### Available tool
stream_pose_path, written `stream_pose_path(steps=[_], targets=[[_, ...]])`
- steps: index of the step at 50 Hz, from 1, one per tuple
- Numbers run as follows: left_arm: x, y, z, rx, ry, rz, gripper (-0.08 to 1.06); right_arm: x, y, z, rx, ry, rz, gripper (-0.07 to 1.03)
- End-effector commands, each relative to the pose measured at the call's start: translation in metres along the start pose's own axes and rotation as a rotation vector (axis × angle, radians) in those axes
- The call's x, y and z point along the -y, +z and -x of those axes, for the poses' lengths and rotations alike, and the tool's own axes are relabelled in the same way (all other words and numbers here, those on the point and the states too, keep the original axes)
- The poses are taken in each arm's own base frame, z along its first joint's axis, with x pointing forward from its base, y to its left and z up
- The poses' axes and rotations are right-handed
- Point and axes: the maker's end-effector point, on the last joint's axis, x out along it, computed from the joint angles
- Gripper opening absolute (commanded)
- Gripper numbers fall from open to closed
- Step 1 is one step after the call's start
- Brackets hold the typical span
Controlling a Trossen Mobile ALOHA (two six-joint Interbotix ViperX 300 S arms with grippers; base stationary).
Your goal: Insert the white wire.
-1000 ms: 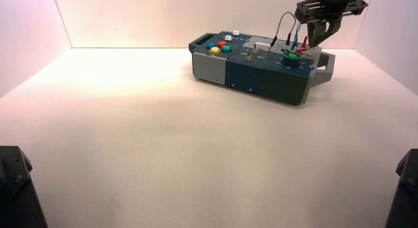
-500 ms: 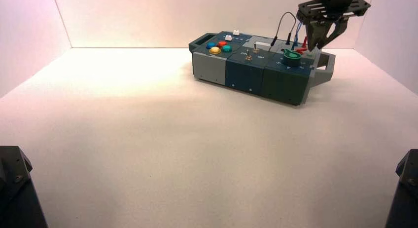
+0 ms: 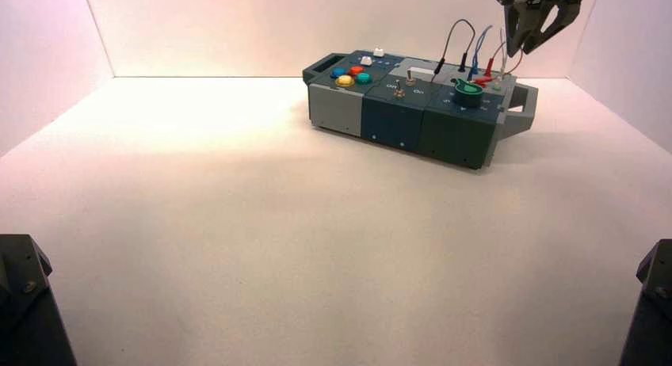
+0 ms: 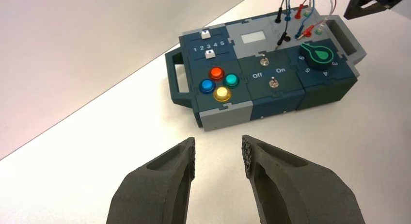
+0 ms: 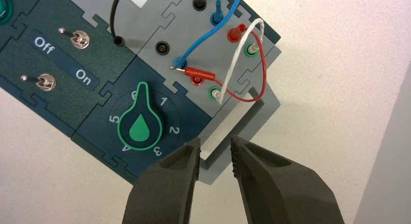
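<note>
Right gripper (image 5: pixel 216 142): open and empty, raised above the handle end of the box, its fingers apart and clear of every wire.
Left gripper (image 4: pixel 219 145): open, idle, back from the box on the left side.
White wire (image 5: pixel 236 56): arched over the grey panel at the box's right end, both ends at green-ringed sockets; both look seated, though depth is hard to judge.
White plug (image 5: pixel 216 94): small, probably rigid and a little slippery; the place to grip, squarely around its body, if it needs another push.
White lead: light and limp by its look; pushing on it would only bend it.
Red wire (image 5: pixel 264 69): crosses close to the white one and could snag.
Red plug (image 5: pixel 199 73): lies across the panel, near the white plug; best avoided.
</note>
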Motion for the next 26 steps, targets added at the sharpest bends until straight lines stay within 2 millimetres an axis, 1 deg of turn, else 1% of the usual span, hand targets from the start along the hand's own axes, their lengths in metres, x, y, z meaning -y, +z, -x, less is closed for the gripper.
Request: stream_pose_path(steps=[1,6,15,26], targets=[[-0.009,0.008,0.005,0.033,0.027,0.005,0.53,-0.002,0.004,0.021,0.068,0.000,-0.005,0.36],[-0.009,0.008,0.005,0.031,0.027,0.003,0.53,-0.005,0.003,0.023,0.090,0.003,-0.002,0.36],[-0.009,0.006,0.003,0.025,0.027,0.005,0.53,-0.006,0.007,0.034,0.162,0.003,-0.008,0.36],[-0.009,0.004,0.002,0.025,0.027,0.005,0.53,-0.006,0.007,0.033,0.181,0.001,-0.005,0.36]])
